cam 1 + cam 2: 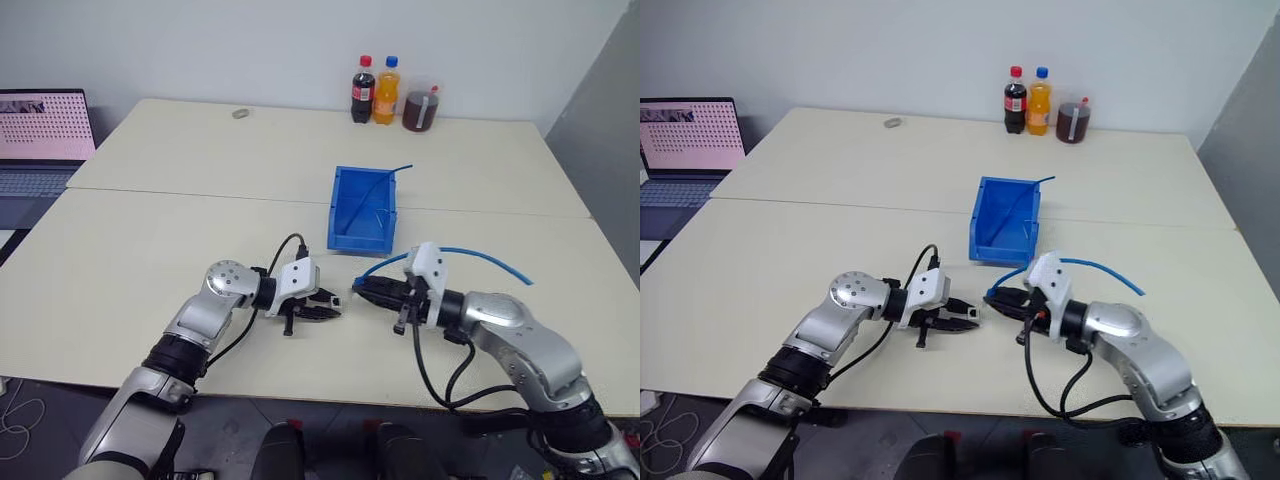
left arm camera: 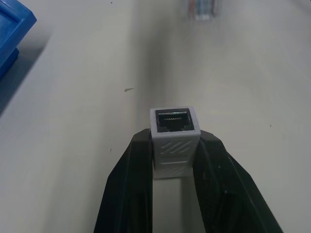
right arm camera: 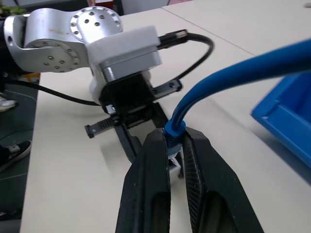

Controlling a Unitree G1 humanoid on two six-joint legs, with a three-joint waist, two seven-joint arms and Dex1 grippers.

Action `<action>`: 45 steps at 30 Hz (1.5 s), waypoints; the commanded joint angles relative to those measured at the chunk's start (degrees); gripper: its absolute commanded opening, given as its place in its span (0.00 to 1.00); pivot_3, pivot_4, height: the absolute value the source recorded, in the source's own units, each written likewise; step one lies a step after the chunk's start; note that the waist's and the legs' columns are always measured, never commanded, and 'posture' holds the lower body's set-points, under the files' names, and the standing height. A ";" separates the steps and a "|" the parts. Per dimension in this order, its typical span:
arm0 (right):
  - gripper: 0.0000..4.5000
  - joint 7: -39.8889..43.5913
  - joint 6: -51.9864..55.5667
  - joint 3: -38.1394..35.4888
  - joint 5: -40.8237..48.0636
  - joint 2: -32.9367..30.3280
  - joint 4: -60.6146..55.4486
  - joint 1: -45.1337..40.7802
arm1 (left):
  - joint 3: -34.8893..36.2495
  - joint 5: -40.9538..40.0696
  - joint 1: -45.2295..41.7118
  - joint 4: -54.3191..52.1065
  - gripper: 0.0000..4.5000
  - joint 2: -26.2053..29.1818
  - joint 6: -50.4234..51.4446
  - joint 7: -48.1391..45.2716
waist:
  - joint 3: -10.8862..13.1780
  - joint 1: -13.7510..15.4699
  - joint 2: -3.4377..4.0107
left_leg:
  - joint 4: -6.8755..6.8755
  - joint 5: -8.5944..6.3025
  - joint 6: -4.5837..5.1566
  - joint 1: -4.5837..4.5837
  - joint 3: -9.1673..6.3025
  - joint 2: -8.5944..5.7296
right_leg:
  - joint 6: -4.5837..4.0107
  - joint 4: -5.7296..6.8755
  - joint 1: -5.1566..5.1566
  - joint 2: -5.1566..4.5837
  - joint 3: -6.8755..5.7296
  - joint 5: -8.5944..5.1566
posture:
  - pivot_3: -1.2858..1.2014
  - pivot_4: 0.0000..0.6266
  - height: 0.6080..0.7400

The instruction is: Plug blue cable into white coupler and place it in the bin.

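Note:
My left gripper [image 2: 175,141] is shut on the white coupler [image 2: 175,127], whose dark socket faces outward, away from the fingers. Just to its right, above the table's front part, my right gripper [image 1: 362,288] is shut on the blue cable [image 1: 480,254] close to its plug end. From there the cable arcs back over the right wrist to its free end in the air above the table. The two grippers [image 1: 328,306] point at each other with a small gap between them. Behind them stands the blue bin [image 1: 358,241], open-topped, with a thin blue strand [image 1: 385,185] leaning in it.
Two soda bottles [image 1: 374,91] and a dark jar [image 1: 420,110] stand at the table's far edge, and a small grey ring [image 1: 240,113] lies at the back left. An open laptop [image 1: 40,135] sits off to the left. A seam crosses the table under the bin.

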 commanded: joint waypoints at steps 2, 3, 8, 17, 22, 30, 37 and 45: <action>0.03 1.25 -2.98 3.96 -4.21 1.79 4.00 -2.68 | -1.37 1.48 1.18 -0.53 0.18 -0.46 1.41 -0.77 | -0.01 0.01 0.00 | 0.02 0.00 0.00 0.01 0.00 0.00 | 0.01 0.01 0.00 0.00 -0.01 0.01 | 0.52 0.24 1.00; 0.03 1.39 -3.19 4.14 -4.57 2.01 4.43 -2.71 | -1.37 1.44 1.25 -0.76 0.18 -0.48 1.64 -0.81 | -0.01 0.03 0.00 | 0.02 0.00 0.00 0.01 -0.01 0.00 | 0.01 0.01 0.00 0.00 -0.01 0.01 | 0.52 0.24 1.00; 0.03 1.79 -4.96 4.62 -7.07 2.43 7.19 -2.68 | -1.42 1.53 1.30 -1.42 0.18 -0.50 2.23 -0.89 | -0.03 0.04 0.01 | 0.01 0.00 0.00 0.01 0.00 0.01 | -0.01 0.01 0.00 0.00 -0.01 0.01 | 0.52 0.24 1.00; 0.03 1.93 -4.43 4.19 -8.33 2.18 8.45 -2.80 | -1.73 2.07 1.61 -1.66 0.18 -0.61 2.33 -0.71 | -0.04 0.03 0.01 | 0.01 0.00 0.00 0.04 0.00 0.01 | -0.02 0.05 0.01 0.00 -0.01 0.02 | 0.52 0.24 1.00; 0.03 2.39 -3.56 5.14 -9.12 2.00 7.45 -2.45 | -1.47 2.01 1.49 -1.53 0.18 -1.00 2.74 -0.04 | -0.05 0.10 0.02 | 0.01 0.00 0.00 0.04 0.00 0.00 | -0.03 0.04 0.02 0.00 -0.01 0.02 | 0.52 0.24 1.00; 0.02 4.10 -1.27 8.53 -11.12 1.56 8.49 -4.08 | -1.30 2.08 1.50 -1.34 0.18 -1.43 2.71 0.31 | -0.13 0.10 0.08 | 0.03 0.00 0.00 0.05 0.00 0.00 | -0.02 0.05 0.03 0.00 0.00 0.02 | 0.52 0.24 1.00; 0.02 9.31 3.62 13.29 -12.87 -0.76 11.58 -8.07 | -1.14 2.29 1.58 -0.98 0.18 -2.04 2.64 0.24 | -0.62 0.11 0.36 | 0.03 0.00 0.00 0.12 0.03 -0.01 | -0.01 0.07 0.07 0.00 0.02 0.01 | 0.52 0.24 1.00; 0.02 10.97 3.57 15.13 -15.48 -1.65 14.47 -8.64 | -0.32 2.55 2.53 -1.21 0.18 -2.55 3.13 1.28 | -1.30 0.11 0.50 | 0.01 0.00 0.01 0.25 0.05 -0.01 | -0.01 0.07 0.18 0.00 0.03 -0.01 | 0.52 0.24 1.00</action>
